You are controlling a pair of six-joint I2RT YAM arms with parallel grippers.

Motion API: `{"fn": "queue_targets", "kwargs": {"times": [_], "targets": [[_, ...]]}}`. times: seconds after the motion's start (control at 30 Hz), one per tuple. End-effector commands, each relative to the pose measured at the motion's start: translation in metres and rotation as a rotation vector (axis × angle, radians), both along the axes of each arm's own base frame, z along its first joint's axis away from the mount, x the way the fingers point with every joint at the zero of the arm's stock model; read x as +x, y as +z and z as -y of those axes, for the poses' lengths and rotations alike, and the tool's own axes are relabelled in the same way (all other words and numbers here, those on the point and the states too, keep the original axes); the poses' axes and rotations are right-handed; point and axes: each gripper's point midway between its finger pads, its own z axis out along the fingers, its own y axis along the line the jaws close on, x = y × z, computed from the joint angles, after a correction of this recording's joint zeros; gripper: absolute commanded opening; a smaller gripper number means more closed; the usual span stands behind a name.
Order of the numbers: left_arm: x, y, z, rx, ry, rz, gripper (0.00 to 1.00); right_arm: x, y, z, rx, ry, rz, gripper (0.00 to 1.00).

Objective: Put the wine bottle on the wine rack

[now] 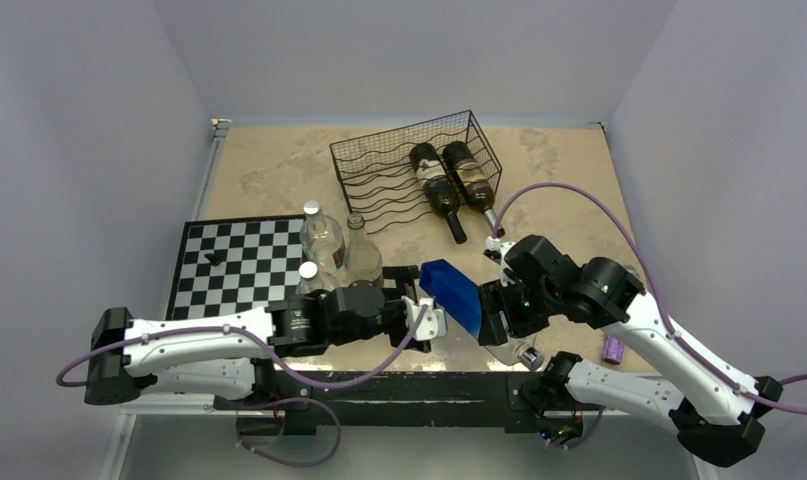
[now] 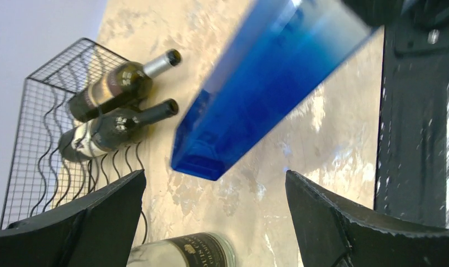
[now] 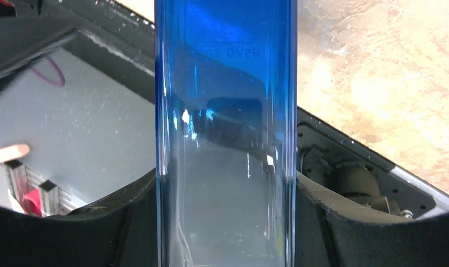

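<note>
A: Entry, right claw [image 3: 225, 189]?
B: Pinching the wine bottle [image 1: 457, 297], a square blue glass one. Both fingers press its clear lower end, one on each side.

A: Attitude of the bottle?
B: Tilted, with the blue base pointing far and left. It sits near the near edge of the table [image 1: 559, 170], between the two arms.

A: Left claw [image 2: 215, 183]?
B: Spread wide and holding nothing. The bottle's base is just in front of its fingers, apart from them.

A: Wine rack [image 1: 379, 175]?
B: At the far middle of the table, well apart from the held bottle. Two dark bottles [image 1: 437, 185] lie side by side on its right part, necks pointing to the near side.

A: Other items?
B: A chessboard [image 1: 239, 260] on the left. Clear bottles [image 1: 321, 240] stand at its right edge, just beyond the left arm's wrist.
</note>
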Motion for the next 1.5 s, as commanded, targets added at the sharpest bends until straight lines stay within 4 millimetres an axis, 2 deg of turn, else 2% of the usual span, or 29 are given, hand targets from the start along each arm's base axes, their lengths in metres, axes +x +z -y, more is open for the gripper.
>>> {"fn": "queue_targets", "kwargs": {"times": [0.0, 0.1, 0.23, 0.43, 0.6, 0.83, 1.0, 1.3, 1.47], "targets": [[-0.001, 0.086, -0.017, -0.277, 0.105, -0.101, 0.99, 0.042, 0.021, -0.041, 0.231, -0.063, 0.21, 0.0], [-0.003, 0.121, -0.039, -0.405, 0.144, -0.134, 0.99, 0.058, 0.009, -0.048, 0.223, -0.081, 0.25, 0.0], [-0.004, 0.147, -0.07, -0.484, 0.228, -0.195, 0.99, 0.077, 0.007, -0.06, 0.277, -0.111, 0.331, 0.0], [-0.011, 0.17, -0.106, -0.578, 0.27, -0.26, 0.99, 0.103, 0.004, -0.074, 0.307, -0.161, 0.404, 0.0], [-0.018, 0.182, -0.131, -0.651, 0.283, -0.302, 0.99, 0.122, 0.016, -0.089, 0.294, -0.159, 0.435, 0.0], [-0.019, 0.186, -0.154, -0.672, 0.318, -0.297, 0.99, 0.145, 0.011, -0.114, 0.275, -0.151, 0.431, 0.0], [-0.017, 0.183, -0.155, -0.664, 0.332, -0.297, 0.99, 0.157, 0.014, -0.13, 0.3, -0.148, 0.435, 0.0], [-0.018, 0.176, -0.156, -0.641, 0.339, -0.306, 0.99, 0.184, 0.022, -0.136, 0.333, -0.196, 0.481, 0.0], [-0.019, 0.175, -0.16, -0.644, 0.339, -0.311, 0.99, 0.198, 0.018, -0.139, 0.35, -0.204, 0.494, 0.0]]}}
